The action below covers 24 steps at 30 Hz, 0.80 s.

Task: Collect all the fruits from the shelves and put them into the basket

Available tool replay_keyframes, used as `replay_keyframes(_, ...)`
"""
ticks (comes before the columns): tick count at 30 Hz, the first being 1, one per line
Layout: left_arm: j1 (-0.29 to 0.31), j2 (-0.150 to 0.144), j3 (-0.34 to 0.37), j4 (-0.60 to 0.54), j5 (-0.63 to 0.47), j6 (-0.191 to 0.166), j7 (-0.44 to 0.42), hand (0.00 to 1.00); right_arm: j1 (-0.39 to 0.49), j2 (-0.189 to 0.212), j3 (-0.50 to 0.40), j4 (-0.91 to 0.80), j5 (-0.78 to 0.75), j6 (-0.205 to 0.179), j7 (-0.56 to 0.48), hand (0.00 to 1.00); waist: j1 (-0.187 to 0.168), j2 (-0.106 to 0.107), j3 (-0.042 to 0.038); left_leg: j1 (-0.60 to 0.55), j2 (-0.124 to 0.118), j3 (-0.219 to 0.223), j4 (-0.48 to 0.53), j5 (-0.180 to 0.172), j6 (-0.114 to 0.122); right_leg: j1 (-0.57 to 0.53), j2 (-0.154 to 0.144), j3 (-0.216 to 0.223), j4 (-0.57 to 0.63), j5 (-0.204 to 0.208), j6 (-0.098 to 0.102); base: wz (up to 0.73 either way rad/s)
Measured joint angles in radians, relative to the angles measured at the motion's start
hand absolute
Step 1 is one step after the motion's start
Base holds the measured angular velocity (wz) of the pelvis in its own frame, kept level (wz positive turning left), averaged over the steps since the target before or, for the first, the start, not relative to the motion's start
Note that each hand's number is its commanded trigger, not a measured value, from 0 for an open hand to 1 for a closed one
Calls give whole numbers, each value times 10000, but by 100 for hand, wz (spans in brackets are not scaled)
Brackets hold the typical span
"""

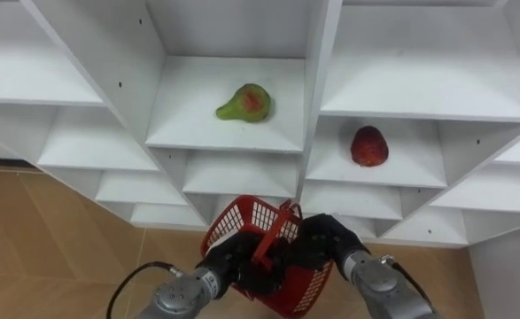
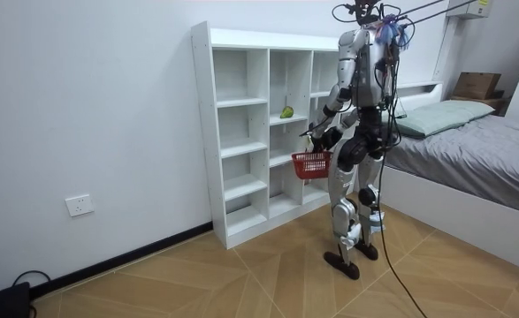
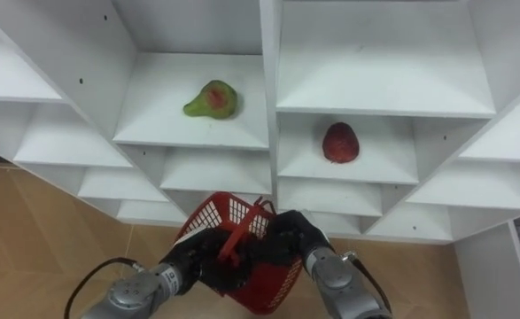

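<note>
Pale wood-pattern flooring (image 1: 47, 239) and a white, smooth-boarded shelving unit (image 1: 193, 124) of open compartments form the backdrop in the left eye view. On the middle column's board, about midway between its side edges, lies a green pear with a red blush (image 1: 244, 103), smooth-skinned and on its side. One column to the robot's right and one board lower, left of that board's centre, sits a dark red fruit (image 1: 368, 146), rounded, tapering and dull-skinned; its kind cannot be determined. Below the shelves a red plastic lattice basket with a hoop handle (image 1: 242, 220) hangs tilted. The left hand (image 1: 230, 264) has its dark fingers curled round the handle, and the right hand (image 1: 324, 241) is curled on the basket from the other side. Neither fruit is collected yet. In the room view the robot stands upright directly before the shelving unit, with the basket at hip height in front of the lower compartments and a grey-covered bed (image 2: 471, 132) behind. The right eye view agrees on all placements. Risks, as judged: both hands are committed to the basket, so one must let go before any pick, and the tilted basket could then swing or slip. Either rounded fruit may roll off its board's front edge if nudged. Rigid fingers may bruise the pear. The lattice rim could snag a board edge.
</note>
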Motion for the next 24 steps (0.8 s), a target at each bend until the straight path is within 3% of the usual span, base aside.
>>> replay_keyframes(19,-7,-61,-370,134,-1183,7,111,100,-19,-17,30,319,1344,3,-153,0,-58,4,-5,98,-13,2,0,37,2,82,-10,50,16,1,-1,0)
replay_keyframes(24,-8,-94,-385,127,-1980,188,106,100,-21,-15,27,315,1714,4,-125,0,-98,16,-14,98,-14,9,13,45,1,79,-7,64,43,3,-4,0)
